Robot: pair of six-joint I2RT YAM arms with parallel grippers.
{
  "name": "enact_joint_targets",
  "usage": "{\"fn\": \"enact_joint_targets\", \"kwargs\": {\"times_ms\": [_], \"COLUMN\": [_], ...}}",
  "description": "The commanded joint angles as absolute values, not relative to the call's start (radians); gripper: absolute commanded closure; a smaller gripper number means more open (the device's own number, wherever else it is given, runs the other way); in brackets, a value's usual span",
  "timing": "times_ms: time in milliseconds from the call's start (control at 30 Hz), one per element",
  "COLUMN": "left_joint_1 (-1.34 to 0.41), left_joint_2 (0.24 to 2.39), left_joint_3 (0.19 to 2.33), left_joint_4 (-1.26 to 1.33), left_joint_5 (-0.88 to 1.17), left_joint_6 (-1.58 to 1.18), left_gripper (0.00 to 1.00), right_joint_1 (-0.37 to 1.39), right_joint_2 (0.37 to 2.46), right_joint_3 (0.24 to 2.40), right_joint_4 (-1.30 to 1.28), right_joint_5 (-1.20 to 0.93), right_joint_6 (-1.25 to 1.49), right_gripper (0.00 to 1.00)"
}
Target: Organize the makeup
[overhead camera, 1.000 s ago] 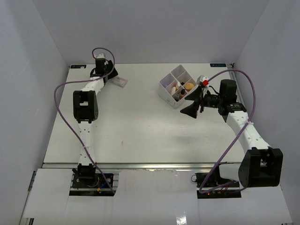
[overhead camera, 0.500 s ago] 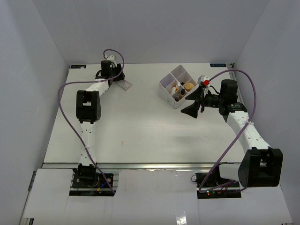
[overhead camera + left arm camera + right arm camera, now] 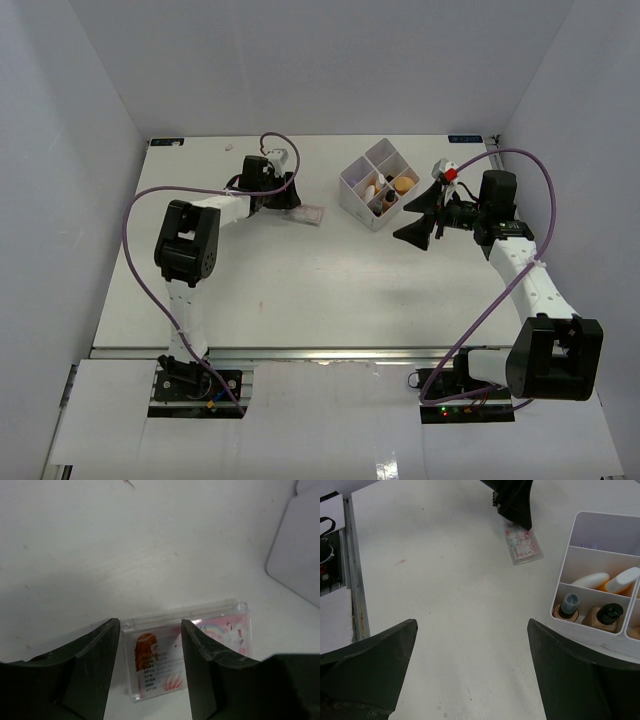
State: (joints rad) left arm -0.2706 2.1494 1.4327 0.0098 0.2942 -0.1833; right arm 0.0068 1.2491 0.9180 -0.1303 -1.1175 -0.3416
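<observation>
Left end effector [image 3: 292,197] has dragged the clear pink case [image 3: 309,214] across the desk [image 3: 300,290] from the far-left corner. It now lies near the white box [image 3: 358,205] — jaws half-spread over it, grip unclear. Right end effector [image 3: 418,218] gapes wide, empty — seemingly 1 item left to box.

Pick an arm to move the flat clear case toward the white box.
Left. The left gripper sits right over the clear case, which shows between its fingers; whether it is clamped is unclear. The right gripper hangs open beside the white box, apart from the case.
</observation>
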Motion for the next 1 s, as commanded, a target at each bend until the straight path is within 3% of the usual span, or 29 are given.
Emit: {"fn": "enact_joint_targets", "kwargs": {"times_ms": [0,333,700,767,833,967], "left_joint_1": [-0.272,-0.313,-0.426,-0.429,-0.430,-0.436], "left_joint_2": [2.042,1.938,1.798,1.770,1.753,1.732], "left_joint_3": [1.356,1.241,1.115,1.105,1.109,1.125], "left_joint_4": [-0.015,-0.044,-0.044,-0.047,-0.052,-0.054], "left_joint_5": [0.351,0.417,0.311,0.244,0.177,0.155], "left_joint_6": [-0.211,-0.247,-0.258,-0.269,-0.272,-0.280], "left_gripper": [0.36,0.36,0.33,0.23,0.03,0.02], "right_joint_1": [-0.029,-0.055,-0.061,-0.061,-0.061,-0.063], "right_joint_2": [1.217,1.220,1.223,1.221,1.220,1.218], "right_joint_3": [0.904,0.897,0.896,0.895,0.894,0.894], "right_joint_4": [-0.086,-0.078,-0.078,-0.078,-0.078,-0.078], "right_joint_5": [-1.157,-1.167,-1.170,-1.172,-1.172,-1.172], "right_joint_6": [-0.323,-0.319,-0.322,-0.321,-0.322,-0.321], "right_gripper": [0.02,0.02,0.02,0.02,0.02,0.02]}}
